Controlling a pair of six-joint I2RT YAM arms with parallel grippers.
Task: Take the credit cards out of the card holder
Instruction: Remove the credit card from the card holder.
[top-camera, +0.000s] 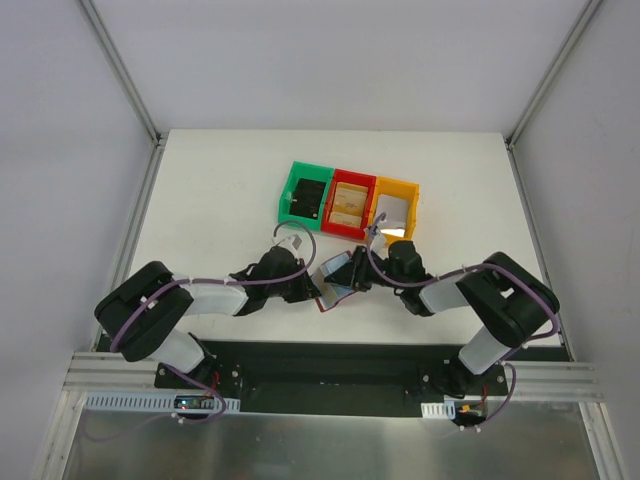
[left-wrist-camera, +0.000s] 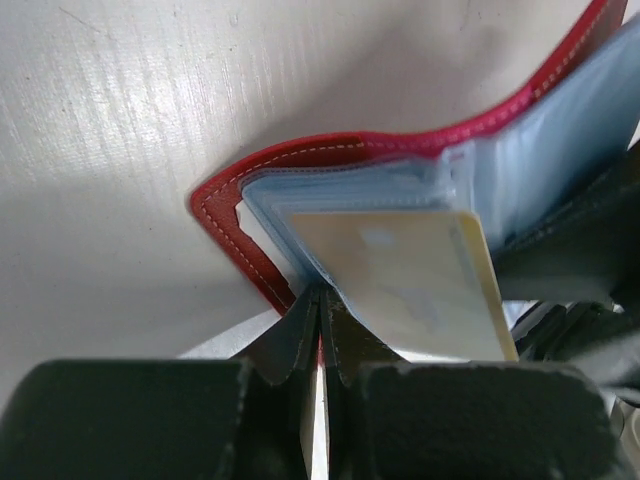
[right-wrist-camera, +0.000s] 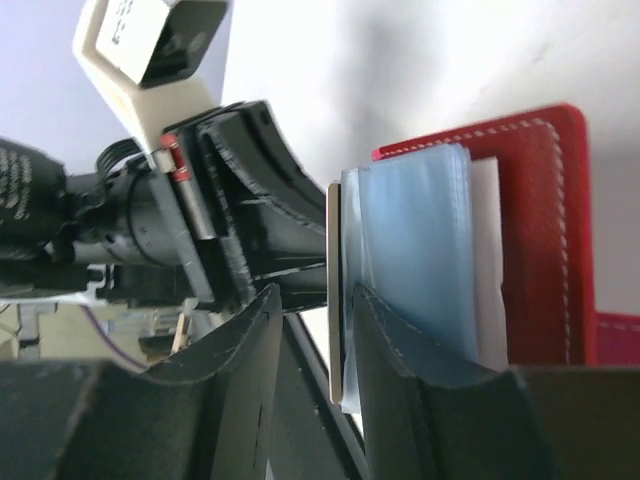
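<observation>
My left gripper (left-wrist-camera: 320, 300), nearest the lens: fingers pressed together on the red stitched edge of the holder (left-wrist-camera: 300, 155), pinching it. Holder open, blue sleeves fanned out. One pale card (left-wrist-camera: 400, 280) juts from the sleeves. Right of it, my right gripper (right-wrist-camera: 315, 295): jaws apart, straddling the card's edge, one finger against a blue sleeve, a gap on the other side, not clamped. From above, the holder sits between both grippers, front-centre on the white table (top-camera: 200, 200). Beyond it, side by side: green bin (top-camera: 306, 195), red bin (top-camera: 350, 203), yellow bin (top-camera: 396, 208).
</observation>
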